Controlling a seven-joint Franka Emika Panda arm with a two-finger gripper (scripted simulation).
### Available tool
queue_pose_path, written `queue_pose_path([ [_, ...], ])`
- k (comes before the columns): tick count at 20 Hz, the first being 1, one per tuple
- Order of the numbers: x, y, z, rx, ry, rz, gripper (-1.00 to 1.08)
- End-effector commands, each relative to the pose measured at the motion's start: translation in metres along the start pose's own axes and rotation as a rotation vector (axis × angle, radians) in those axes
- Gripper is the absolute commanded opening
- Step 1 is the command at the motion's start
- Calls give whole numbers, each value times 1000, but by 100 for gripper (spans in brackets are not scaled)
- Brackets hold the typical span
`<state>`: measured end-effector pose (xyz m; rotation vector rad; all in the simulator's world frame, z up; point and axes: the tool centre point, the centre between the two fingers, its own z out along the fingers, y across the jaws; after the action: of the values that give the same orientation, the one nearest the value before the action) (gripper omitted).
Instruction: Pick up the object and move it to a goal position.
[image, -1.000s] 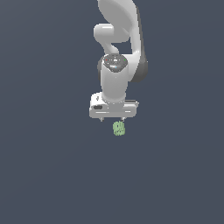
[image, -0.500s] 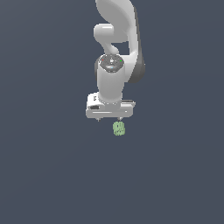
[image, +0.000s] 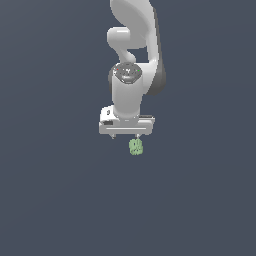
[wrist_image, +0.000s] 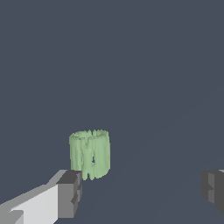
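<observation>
Pale-green object (image: 136, 147) unmoved; open hand (image: 126, 136) edged slightly toward exterior view's left.

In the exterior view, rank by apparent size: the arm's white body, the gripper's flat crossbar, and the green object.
1. The arm's white body, by far the largest.
2. The gripper's flat crossbar, much smaller.
3. The green object, smallest, a small lump just under the crossbar.

Depth is hard to judge against the plain background, but the gaps are wide enough to rank.
</observation>
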<state>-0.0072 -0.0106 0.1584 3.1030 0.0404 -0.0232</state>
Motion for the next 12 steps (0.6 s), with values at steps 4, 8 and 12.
queue_pose_path([
  [4, -1, -3, 4, 4, -1, 70, 100],
  [8, -2, -7, 7, 8, -1, 145, 100],
  [12, -3, -11, 12, 13, -2, 241, 100],
])
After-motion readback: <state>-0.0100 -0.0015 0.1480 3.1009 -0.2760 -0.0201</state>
